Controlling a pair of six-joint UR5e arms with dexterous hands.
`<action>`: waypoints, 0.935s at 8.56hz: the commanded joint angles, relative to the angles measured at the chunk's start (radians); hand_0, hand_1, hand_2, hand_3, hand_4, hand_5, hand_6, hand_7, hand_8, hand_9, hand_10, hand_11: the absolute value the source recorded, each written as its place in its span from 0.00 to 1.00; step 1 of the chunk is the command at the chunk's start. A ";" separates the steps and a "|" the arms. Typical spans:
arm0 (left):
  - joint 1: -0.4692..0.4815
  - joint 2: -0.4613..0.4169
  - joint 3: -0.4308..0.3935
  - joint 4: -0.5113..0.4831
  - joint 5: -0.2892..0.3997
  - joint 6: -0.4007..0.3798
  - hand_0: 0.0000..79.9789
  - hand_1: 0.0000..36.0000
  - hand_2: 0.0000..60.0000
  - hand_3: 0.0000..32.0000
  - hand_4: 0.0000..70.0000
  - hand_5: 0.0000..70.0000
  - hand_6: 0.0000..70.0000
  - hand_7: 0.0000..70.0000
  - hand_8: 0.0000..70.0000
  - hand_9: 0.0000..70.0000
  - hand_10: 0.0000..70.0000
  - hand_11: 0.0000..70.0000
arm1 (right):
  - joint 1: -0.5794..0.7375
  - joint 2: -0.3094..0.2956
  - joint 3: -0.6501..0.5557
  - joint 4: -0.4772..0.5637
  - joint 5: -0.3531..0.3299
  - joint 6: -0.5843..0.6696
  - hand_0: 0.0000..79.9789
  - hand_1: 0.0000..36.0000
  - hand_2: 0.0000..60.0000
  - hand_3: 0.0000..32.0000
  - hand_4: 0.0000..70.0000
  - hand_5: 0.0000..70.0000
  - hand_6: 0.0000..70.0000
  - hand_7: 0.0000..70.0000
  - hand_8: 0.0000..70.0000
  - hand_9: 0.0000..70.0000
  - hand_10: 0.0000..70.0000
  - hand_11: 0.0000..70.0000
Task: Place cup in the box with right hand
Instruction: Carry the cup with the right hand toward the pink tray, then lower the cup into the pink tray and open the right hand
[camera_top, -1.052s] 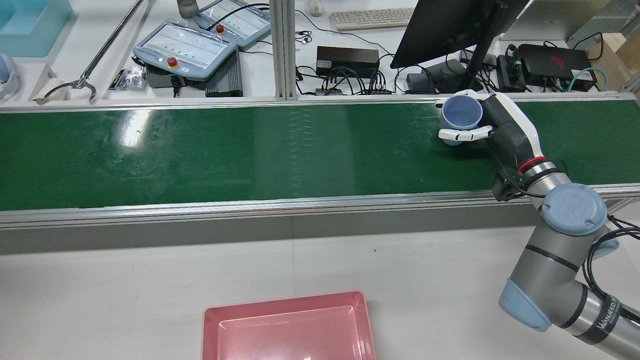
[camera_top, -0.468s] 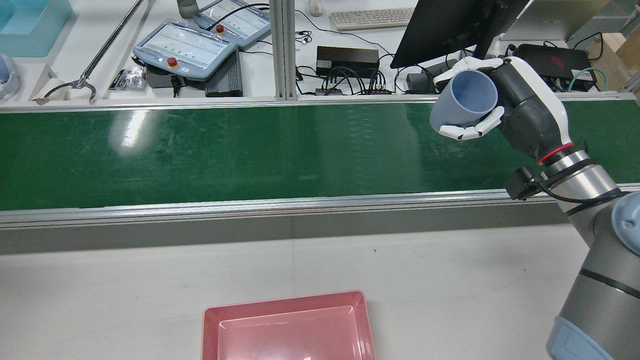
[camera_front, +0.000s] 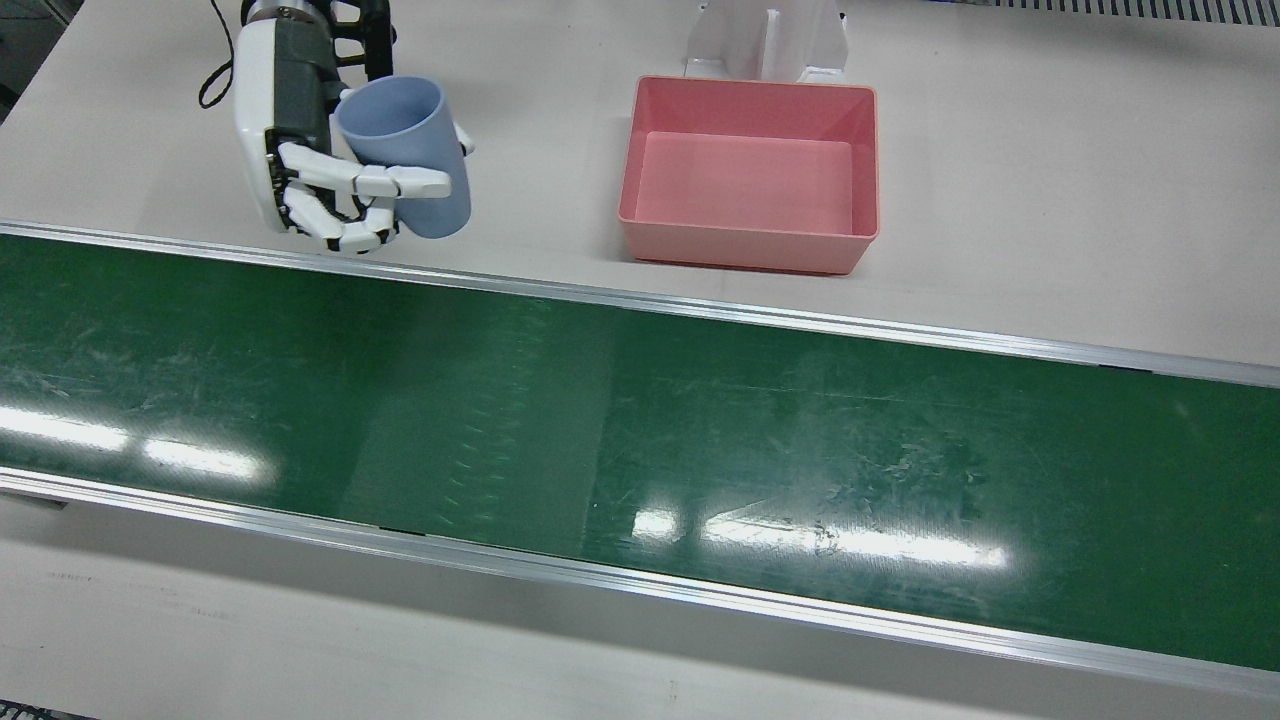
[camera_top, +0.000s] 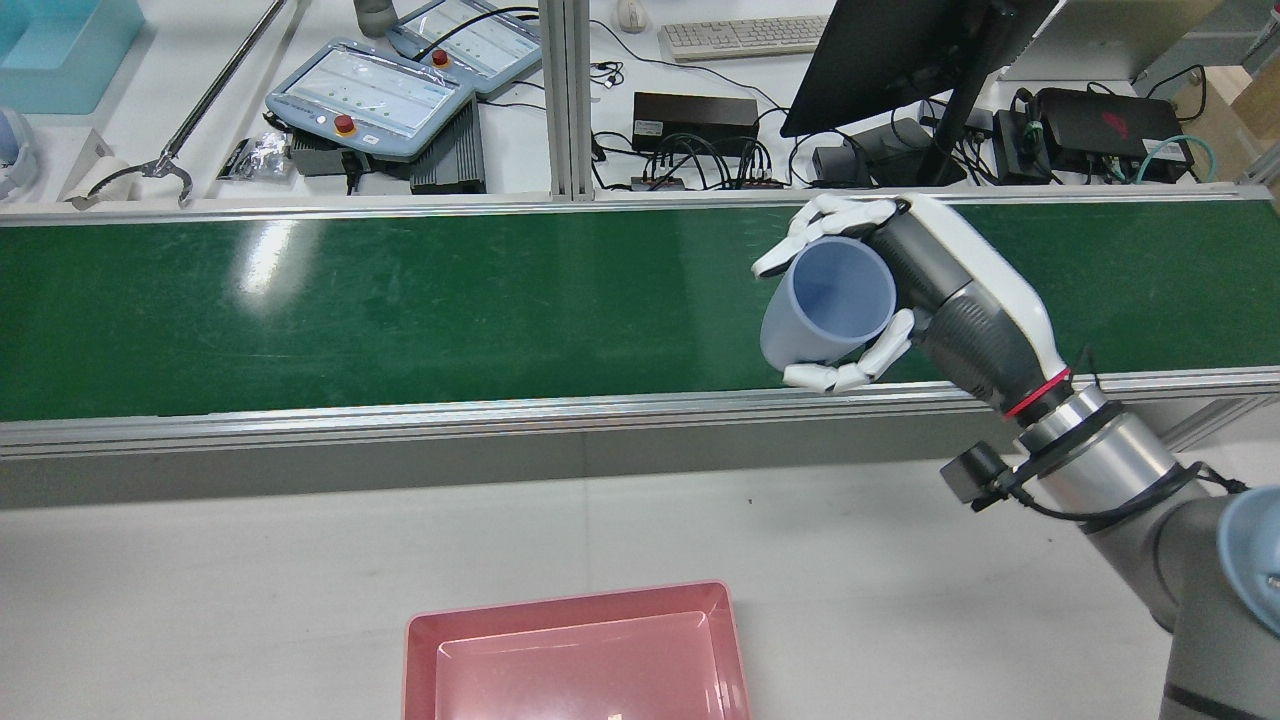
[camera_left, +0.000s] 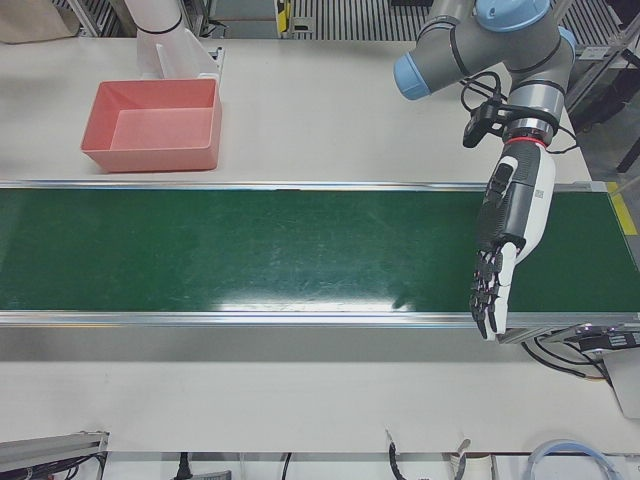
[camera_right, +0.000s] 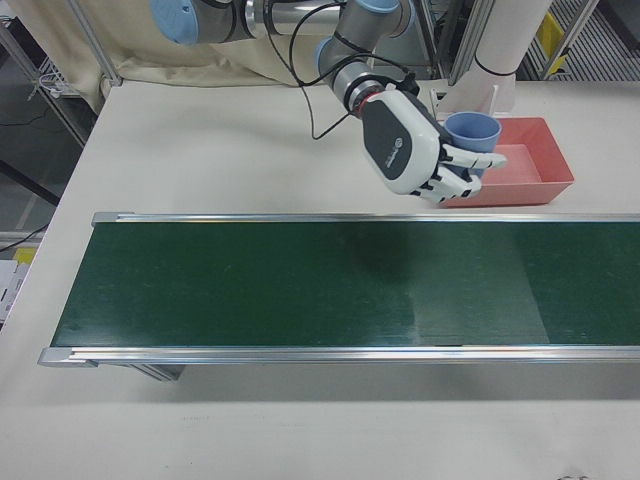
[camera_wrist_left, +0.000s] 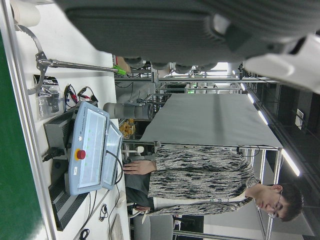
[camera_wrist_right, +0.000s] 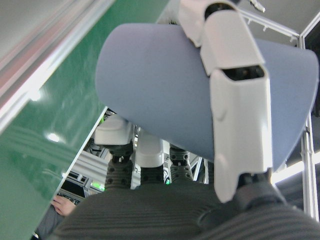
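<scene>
My right hand (camera_front: 300, 130) is shut on a light blue cup (camera_front: 410, 150) and holds it tilted in the air, near the belt's edge on the robot's side. The cup (camera_top: 825, 300) shows its open mouth in the rear view, with my right hand (camera_top: 940, 300) behind it. The pink box (camera_front: 745, 250) stands empty on the white table, to the right of the cup in the front view. In the right-front view the cup (camera_right: 472, 130) is overlapping the left end of the box (camera_right: 540, 185). My left hand (camera_left: 505, 240) hangs open with straight fingers over the belt's other end.
The green conveyor belt (camera_front: 640, 420) runs across the table between aluminium rails. The box (camera_top: 570, 600) sits at the near edge of the rear view. Pendants, cables and a monitor (camera_top: 900, 60) lie beyond the belt's far rail.
My right hand has lifted the cup off the far side of the belt and carried it leftward and toward the robot's side, tilting it as it went.
</scene>
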 joint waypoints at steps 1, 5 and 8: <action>0.000 0.000 0.002 -0.001 0.000 0.000 0.00 0.00 0.00 0.00 0.00 0.00 0.00 0.00 0.00 0.00 0.00 0.00 | -0.279 0.009 -0.061 0.040 0.113 -0.118 1.00 1.00 1.00 0.00 0.84 0.34 0.50 1.00 0.90 1.00 0.88 1.00; 0.000 0.000 0.002 -0.001 0.000 0.000 0.00 0.00 0.00 0.00 0.00 0.00 0.00 0.00 0.00 0.00 0.00 0.00 | -0.330 0.035 -0.184 0.210 0.115 -0.144 0.62 0.25 0.00 0.03 0.12 0.06 0.03 0.05 0.04 0.08 0.00 0.02; 0.000 0.000 0.002 -0.001 0.000 0.000 0.00 0.00 0.00 0.00 0.00 0.00 0.00 0.00 0.00 0.00 0.00 0.00 | -0.330 0.032 -0.167 0.209 0.112 -0.136 0.52 0.14 0.13 0.04 0.09 0.03 0.02 0.05 0.04 0.09 0.00 0.00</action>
